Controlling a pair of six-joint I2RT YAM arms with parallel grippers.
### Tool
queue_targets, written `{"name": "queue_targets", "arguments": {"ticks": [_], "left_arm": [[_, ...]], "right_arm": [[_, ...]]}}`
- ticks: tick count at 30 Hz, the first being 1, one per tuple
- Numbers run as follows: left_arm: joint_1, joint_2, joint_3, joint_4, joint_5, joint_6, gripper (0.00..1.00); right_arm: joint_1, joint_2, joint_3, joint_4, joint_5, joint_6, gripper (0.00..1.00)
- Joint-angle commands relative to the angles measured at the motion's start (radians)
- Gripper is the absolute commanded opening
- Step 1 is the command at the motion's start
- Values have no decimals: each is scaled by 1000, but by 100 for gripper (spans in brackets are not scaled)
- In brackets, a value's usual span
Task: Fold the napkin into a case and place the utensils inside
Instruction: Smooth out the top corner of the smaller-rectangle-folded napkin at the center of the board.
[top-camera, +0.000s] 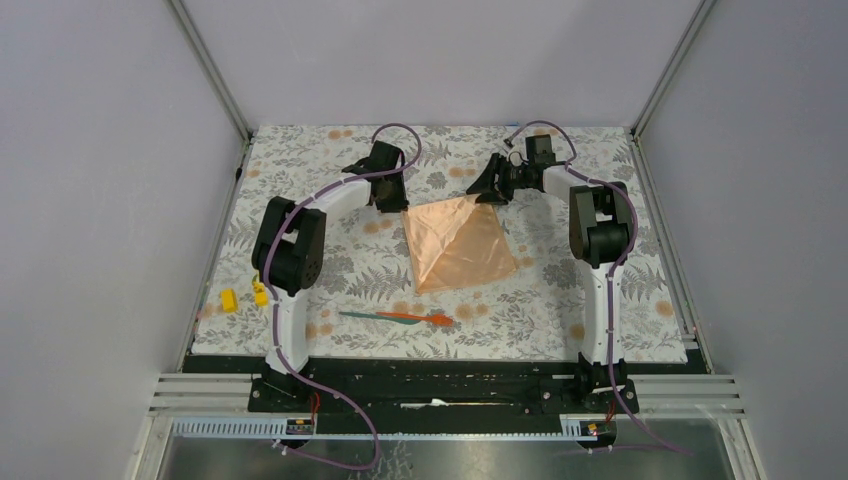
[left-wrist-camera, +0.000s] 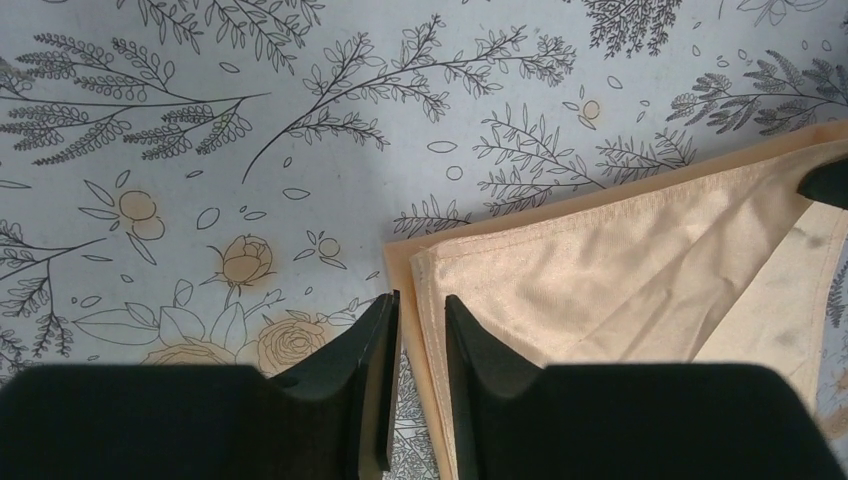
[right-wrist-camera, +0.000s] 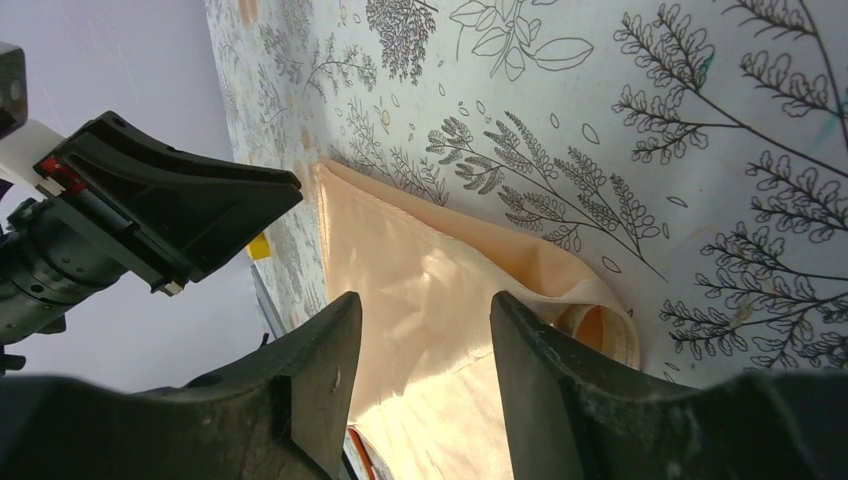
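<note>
The desk (top-camera: 300, 150) wears a grey floral cloth up to its edges. Near its middle I see the napkin (top-camera: 460, 245), folded to a diamond, with two layers showing along its edge and free cloth on every side. My left tool (left-wrist-camera: 420, 300) hovers at the napkin's left corner, fingers only a little apart, pinching nothing. My right tool (right-wrist-camera: 425, 300) is above the far corner, spread wide. The teal utensil (top-camera: 365, 315) and the orange-red utensil (top-camera: 425, 319) lie in one line near the front edge. The yellow block (top-camera: 228, 299) is by the left edge.
</note>
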Motion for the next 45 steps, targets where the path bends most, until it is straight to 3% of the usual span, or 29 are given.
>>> {"name": "queue_targets", "arguments": {"ticks": [1,6,11,16,30,35,40,45], "left_arm": [[7,-40,29,-15,-40,1,31],[6,-92,50,-30,-28,-6,37],[7,-115,3,84,172,-88,38],[9,-27,-10,185,307,-178,37],[45,35,-135,174,152,-168,30],[46,1,-161,173,142,-158,29],[45,-47,-145,167,201,-165,30],[45,-119,-135,175,296,-177,41]], "right_arm": [[-4,-33,35,42,-40,26,58],[-4,-8,60,47,-46,36,60],[-5,10,73,56,-51,50,61],[-5,33,83,78,-56,67,62],[-14,133,117,68,-49,38,65],[-15,135,238,-88,6,-48,70],[-16,52,310,-221,67,-97,77],[6,-118,170,-232,123,-95,82]]}}
